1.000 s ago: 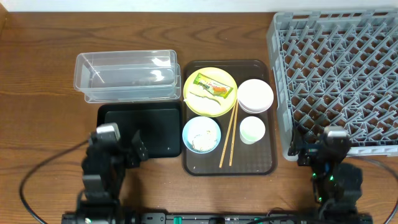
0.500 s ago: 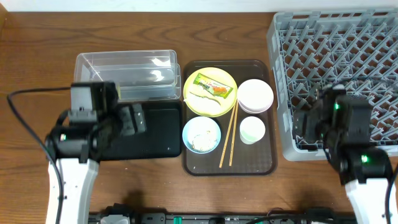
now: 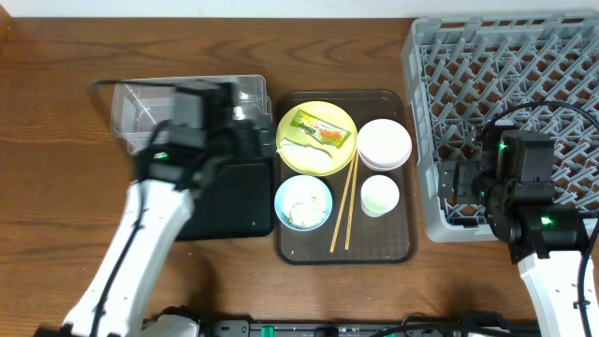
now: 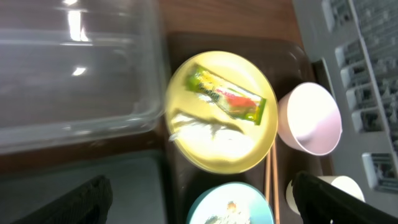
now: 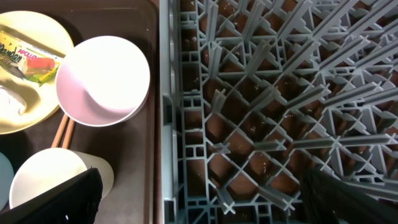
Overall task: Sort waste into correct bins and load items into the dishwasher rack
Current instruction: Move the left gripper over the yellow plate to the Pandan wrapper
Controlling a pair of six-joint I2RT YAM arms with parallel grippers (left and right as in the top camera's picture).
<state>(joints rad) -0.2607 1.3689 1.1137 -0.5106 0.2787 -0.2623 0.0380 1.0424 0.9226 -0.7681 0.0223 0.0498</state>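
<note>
On the brown tray a yellow plate carries the green-and-orange wrapper and crumpled white paper. The pink bowl, white cup, chopsticks and the blue bowl holding food scraps lie around it. My left gripper is open and empty, above the tray's left edge beside the plate. My right gripper is open and empty over the left edge of the grey rack.
The clear tub stands at the back left, with the black tray in front of it, partly under my left arm. The brown tray lies between these bins and the rack.
Both arms have risen from the front edge. The left arm swung right and forward over the bins toward the plate. The right gripper shifted slightly along the rack's left edge.
</note>
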